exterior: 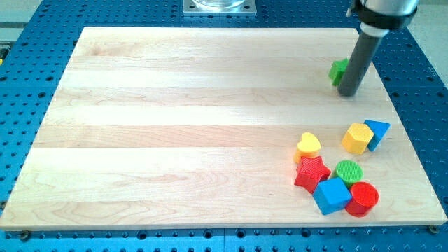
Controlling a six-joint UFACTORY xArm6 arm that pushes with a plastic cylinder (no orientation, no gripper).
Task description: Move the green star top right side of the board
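The green star (338, 71) lies near the board's top right, mostly hidden behind my rod; only its left part shows. My tip (348, 92) rests on the board just right of and slightly below the star, touching or nearly touching it. The rod rises from there to the view's top right.
A cluster sits at the lower right: yellow heart (308, 145), red star (311, 173), green cylinder (348, 171), blue cube (332, 195), red cylinder (363, 198), yellow hexagon (357, 137), blue triangle (377, 132). The wooden board (175, 126) lies on a blue perforated table.
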